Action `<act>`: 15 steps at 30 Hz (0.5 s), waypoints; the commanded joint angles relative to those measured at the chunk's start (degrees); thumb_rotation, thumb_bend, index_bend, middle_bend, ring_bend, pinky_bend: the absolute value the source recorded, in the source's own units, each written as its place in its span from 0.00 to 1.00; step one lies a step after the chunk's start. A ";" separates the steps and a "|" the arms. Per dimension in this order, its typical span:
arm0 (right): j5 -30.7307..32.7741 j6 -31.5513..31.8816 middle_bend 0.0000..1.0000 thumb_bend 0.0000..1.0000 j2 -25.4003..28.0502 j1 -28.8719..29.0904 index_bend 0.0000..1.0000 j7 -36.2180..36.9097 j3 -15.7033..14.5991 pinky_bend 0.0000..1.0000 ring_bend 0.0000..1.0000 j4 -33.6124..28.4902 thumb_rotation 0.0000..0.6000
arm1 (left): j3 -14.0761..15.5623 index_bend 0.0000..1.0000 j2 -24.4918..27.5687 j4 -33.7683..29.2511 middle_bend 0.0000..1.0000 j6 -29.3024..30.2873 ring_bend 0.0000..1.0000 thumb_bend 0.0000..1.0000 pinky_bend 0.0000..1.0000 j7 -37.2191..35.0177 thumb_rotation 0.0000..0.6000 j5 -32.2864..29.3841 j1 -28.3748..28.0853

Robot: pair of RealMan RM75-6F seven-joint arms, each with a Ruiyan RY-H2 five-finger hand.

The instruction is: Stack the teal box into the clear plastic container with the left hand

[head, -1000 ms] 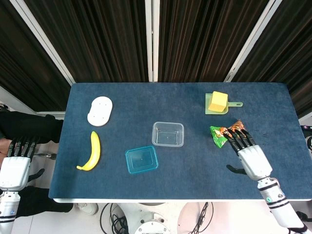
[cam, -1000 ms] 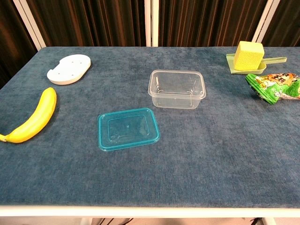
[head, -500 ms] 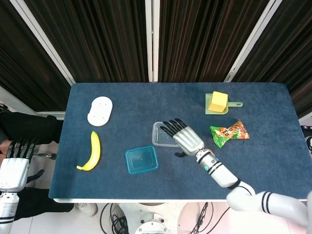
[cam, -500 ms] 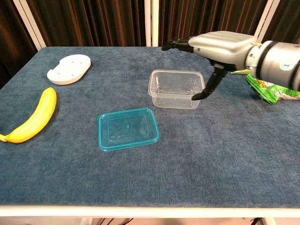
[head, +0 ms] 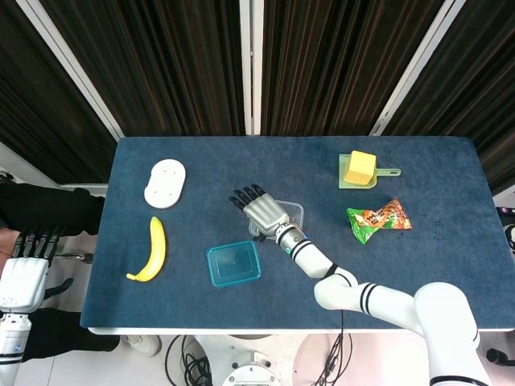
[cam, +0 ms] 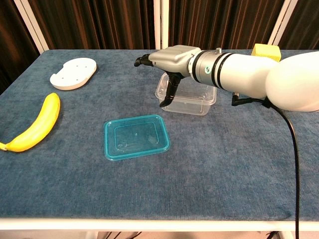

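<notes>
The teal box (head: pixel 234 263) (cam: pixel 136 136) lies flat and shallow on the blue table, near the front middle. Just behind it and to its right stands the clear plastic container (head: pixel 294 214) (cam: pixel 192 99). My right hand (head: pixel 261 211) (cam: pixel 169 59) hovers over the container's left end with fingers spread and the thumb hanging down by the container's left wall, holding nothing. The right forearm crosses in from the right and hides part of the container. My left hand (head: pixel 22 273) hangs off the table's left edge, fingers straight, empty, far from the teal box.
A banana (head: pixel 150 250) (cam: pixel 32 124) lies at the left front. A white plate (head: pixel 165 182) (cam: pixel 74 72) sits at the back left. A yellow block (head: pixel 360 167) (cam: pixel 265 50) on a green tray and a snack bag (head: pixel 376 219) are at the right.
My right hand swung from beside the snack bag leftward across the table and now sits over the container's left end. The left hand and teal box stayed put; the container shifted slightly.
</notes>
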 commanded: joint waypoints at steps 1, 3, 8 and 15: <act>4.30 -2.53 0.00 0.03 -4.32 4.67 0.00 -0.62 1.41 0.00 0.00 8.27 1.00 | -0.10 0.06 0.05 0.14 0.07 -0.17 0.00 0.07 0.03 -0.18 1.00 0.01 -0.21; 5.39 -3.45 0.00 0.03 -5.33 6.08 0.00 -0.49 1.52 0.00 0.00 11.04 1.00 | -0.11 0.06 0.15 0.15 0.07 -0.50 0.00 0.07 0.03 -0.07 1.00 0.14 -0.51; 3.13 -3.18 0.00 0.04 -2.73 5.03 0.00 2.97 0.27 0.00 0.00 6.98 1.00 | -0.16 0.06 1.04 -0.59 0.07 -1.92 0.00 0.07 0.03 0.23 1.00 1.83 -2.33; -6.33 8.05 0.00 0.04 12.75 -5.69 0.00 7.37 -5.16 0.00 0.00 -15.86 1.00 | -0.95 0.06 3.61 -6.64 0.07 -8.76 0.00 0.07 0.03 0.44 1.00 6.05 -9.37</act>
